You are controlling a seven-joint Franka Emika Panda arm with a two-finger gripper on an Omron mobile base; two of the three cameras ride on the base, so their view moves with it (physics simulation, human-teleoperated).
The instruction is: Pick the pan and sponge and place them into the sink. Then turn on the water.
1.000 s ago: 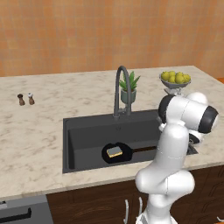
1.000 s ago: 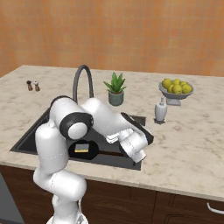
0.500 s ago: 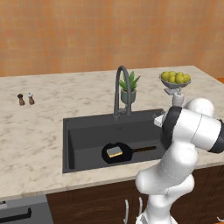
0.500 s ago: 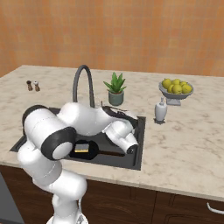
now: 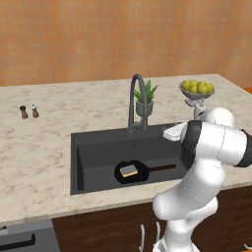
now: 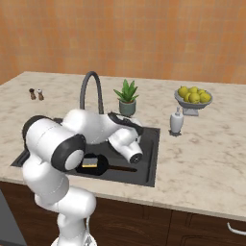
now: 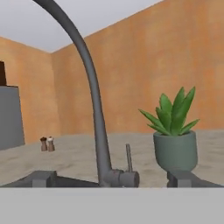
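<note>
- Currently the pan (image 5: 132, 172) lies in the sink (image 5: 93, 147) with the sponge (image 5: 129, 171) on it; no water runs.
- Gripper (image 7: 113, 181) released, empty, facing the faucet (image 7: 94, 109) base and its small lever (image 7: 129, 158).
- Risk, judged: fingers miss or slip off the thin lever.
- Clearance: potted plant (image 7: 175, 135) stands just beside; tabletop (image 5: 39, 147) edge near.

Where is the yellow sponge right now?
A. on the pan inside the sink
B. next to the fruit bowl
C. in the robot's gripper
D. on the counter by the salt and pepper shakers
A: the sponge lies on the black pan at the bottom of the sink.
</note>
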